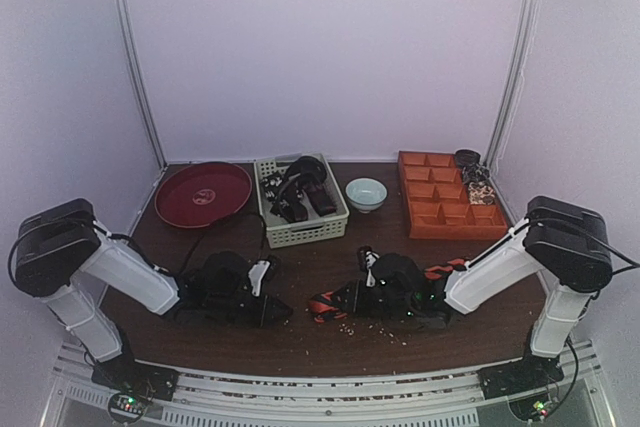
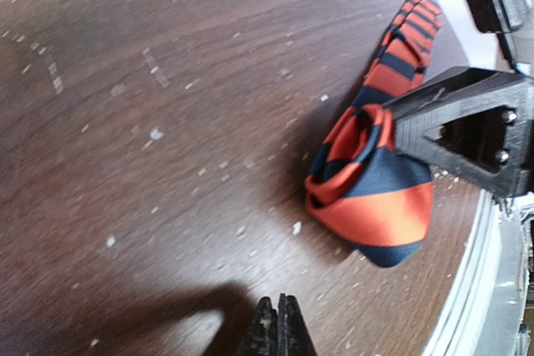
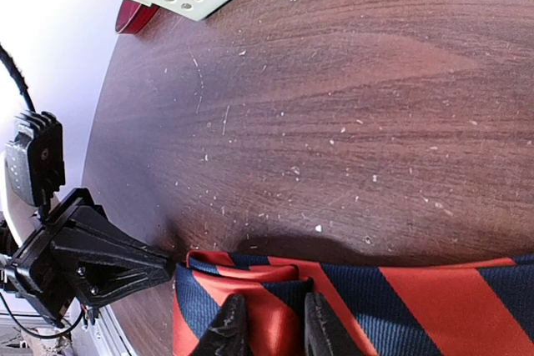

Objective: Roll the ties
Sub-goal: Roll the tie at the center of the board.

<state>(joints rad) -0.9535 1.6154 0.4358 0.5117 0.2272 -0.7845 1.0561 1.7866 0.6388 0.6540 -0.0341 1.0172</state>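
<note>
Rolled tie end caught in the right pincer (image 3: 269, 314)
Its fingers pinch the coiled end of the orange-red and dark-striped fabric necktie (image 2: 367, 181), which lies on the near side of the pale perforated plastic basket (image 1: 305, 235). The closed, empty left pincer (image 2: 277, 327) sits just beside the coil.

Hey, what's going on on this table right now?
The right claw pinches the partly rolled end of an orange-red and black striped fabric necktie lying on the dark wooden table. The left claw is shut and empty, close beside the roll. The rest of the tie trails unrolled.
</note>
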